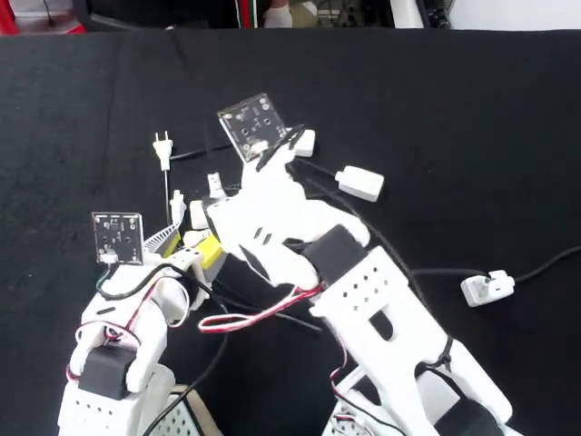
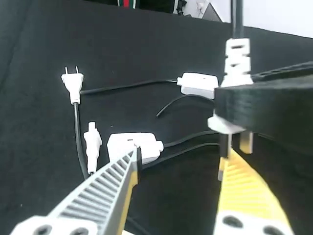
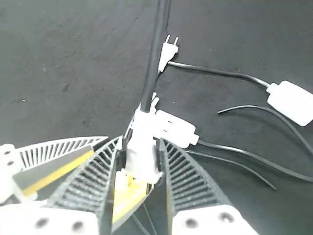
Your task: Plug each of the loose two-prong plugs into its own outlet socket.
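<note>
My right gripper [image 3: 141,144] is shut on a white two-prong plug [image 3: 142,156], whose black cable runs away from the fingers. In the left wrist view that plug [image 2: 234,63] hangs prongs down under the right arm's black finger [image 2: 269,103]. My left gripper [image 2: 178,164] is open just beneath it, with a white finger [image 2: 110,183] and a yellow finger [image 2: 242,188]. A white outlet socket [image 2: 134,145] lies just beyond the white fingertip. Beside it lies a loose plug [image 2: 92,142], and farther off another loose plug [image 2: 72,83]. Both grippers meet left of the table's middle [image 1: 204,227].
More white sockets lie on the black cloth: one right of centre [image 1: 361,183], one at the far right [image 1: 487,287], one beside a marker plate [image 1: 304,141]. Black cables cross the middle. Two square marker plates [image 1: 118,236] [image 1: 252,123] ride on the wrists.
</note>
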